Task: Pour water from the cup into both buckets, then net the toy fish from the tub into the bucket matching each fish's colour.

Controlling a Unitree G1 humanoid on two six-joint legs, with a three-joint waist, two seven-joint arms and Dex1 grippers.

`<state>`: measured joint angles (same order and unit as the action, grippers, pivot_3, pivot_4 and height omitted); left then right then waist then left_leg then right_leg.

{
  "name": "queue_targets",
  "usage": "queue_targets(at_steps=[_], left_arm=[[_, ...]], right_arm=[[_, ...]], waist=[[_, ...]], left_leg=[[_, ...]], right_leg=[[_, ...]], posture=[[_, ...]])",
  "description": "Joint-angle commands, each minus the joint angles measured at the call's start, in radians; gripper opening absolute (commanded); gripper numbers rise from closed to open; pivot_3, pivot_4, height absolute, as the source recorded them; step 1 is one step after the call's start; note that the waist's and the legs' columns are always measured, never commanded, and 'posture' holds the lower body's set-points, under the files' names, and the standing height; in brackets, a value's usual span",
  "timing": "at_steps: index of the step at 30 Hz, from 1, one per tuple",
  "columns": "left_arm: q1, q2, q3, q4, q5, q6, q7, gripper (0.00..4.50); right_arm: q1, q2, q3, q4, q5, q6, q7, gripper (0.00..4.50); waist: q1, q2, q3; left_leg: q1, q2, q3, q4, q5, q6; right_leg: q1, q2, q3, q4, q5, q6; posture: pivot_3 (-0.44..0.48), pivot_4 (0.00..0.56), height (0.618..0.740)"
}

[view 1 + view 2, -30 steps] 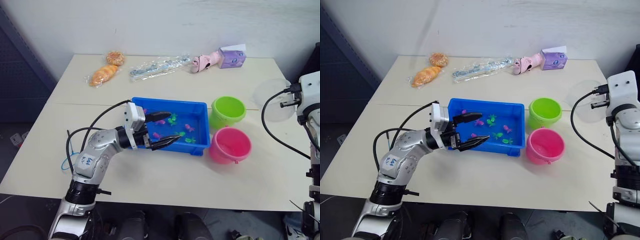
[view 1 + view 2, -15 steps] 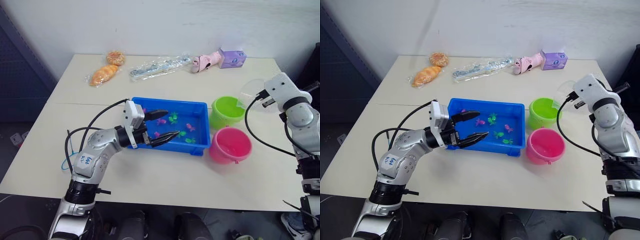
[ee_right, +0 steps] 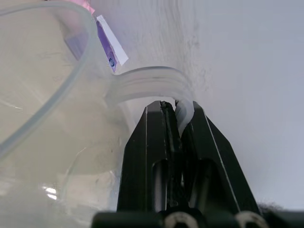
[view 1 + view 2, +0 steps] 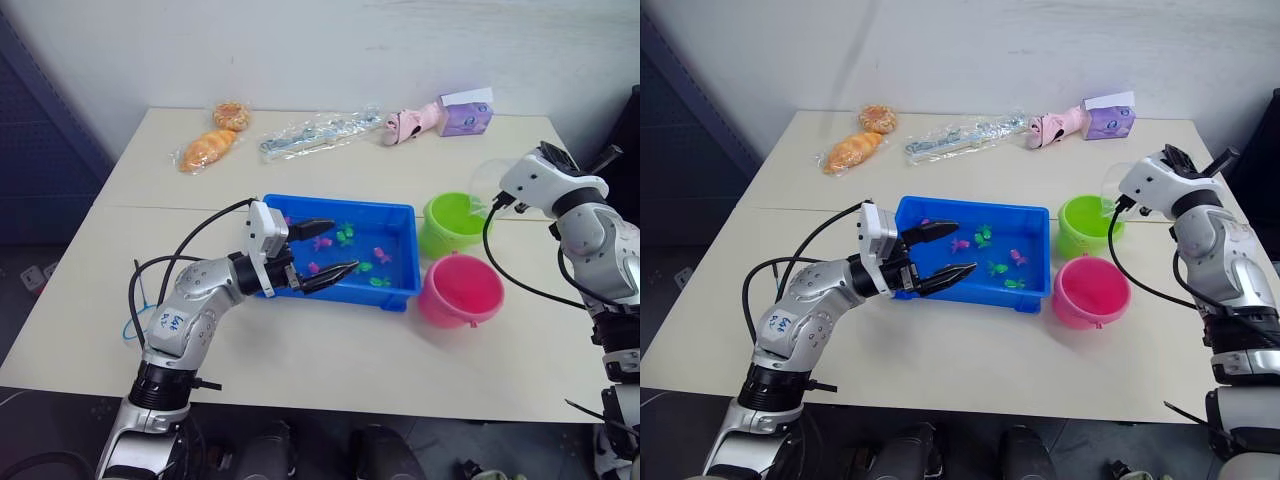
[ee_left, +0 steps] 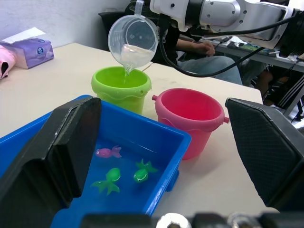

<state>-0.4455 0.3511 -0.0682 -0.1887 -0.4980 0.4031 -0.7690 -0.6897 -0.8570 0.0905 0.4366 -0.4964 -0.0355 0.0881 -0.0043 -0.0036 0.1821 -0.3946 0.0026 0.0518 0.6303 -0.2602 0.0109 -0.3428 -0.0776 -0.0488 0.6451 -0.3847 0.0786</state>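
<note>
My right gripper [image 3: 178, 111] is shut on the handle of the clear cup [image 5: 133, 40]. The cup is tilted above the lime green bucket [image 4: 455, 222], and a thin stream of water runs from its spout into that bucket. The pink bucket [image 4: 460, 290] stands just in front of the green one. To their left is the blue tub [image 4: 392, 293], holding water and several small pink and green toy fish [image 4: 350, 237]. My left gripper [image 4: 325, 248] hangs open over the tub's left end with nothing between its fingers.
Along the table's far edge lie two wrapped breads [image 4: 208, 149], a clear plastic packet [image 4: 315, 132], a pink toy [image 4: 410, 122] and a purple tissue box [image 4: 465, 112]. A person [image 5: 204, 47] sits beyond the table on the right side.
My right arm has swung the cup in from the right table edge to above the green bucket and tipped it, so water now pours. The left gripper has barely moved.
</note>
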Motion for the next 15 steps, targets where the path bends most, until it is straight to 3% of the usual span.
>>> queue_targets(at_steps=[1,15], left_arm=[[0.001,-0.004,0.008,-0.044,0.002,-0.020,0.006,4.50],[-0.002,-0.010,0.008,-0.039,0.004,-0.038,0.005,4.50]], right_arm=[[-0.036,-0.037,0.007,-0.015,-0.057,-0.049,-0.041,0.05],[-0.030,-0.053,-0.002,0.009,-0.123,-0.125,-0.115,0.05]], waist=[[0.000,0.000,0.000],[0.000,0.000,0.000]], left_leg=[[0.000,0.000,0.000,0.000,0.000,0.000],[0.000,0.000,0.000,0.000,0.000,0.000]], right_leg=[[0.000,0.000,0.000,0.000,0.000,0.000],[0.000,0.000,0.000,0.000,0.000,0.000]], posture=[[0.000,0.150,0.740],[0.000,0.150,0.740]])
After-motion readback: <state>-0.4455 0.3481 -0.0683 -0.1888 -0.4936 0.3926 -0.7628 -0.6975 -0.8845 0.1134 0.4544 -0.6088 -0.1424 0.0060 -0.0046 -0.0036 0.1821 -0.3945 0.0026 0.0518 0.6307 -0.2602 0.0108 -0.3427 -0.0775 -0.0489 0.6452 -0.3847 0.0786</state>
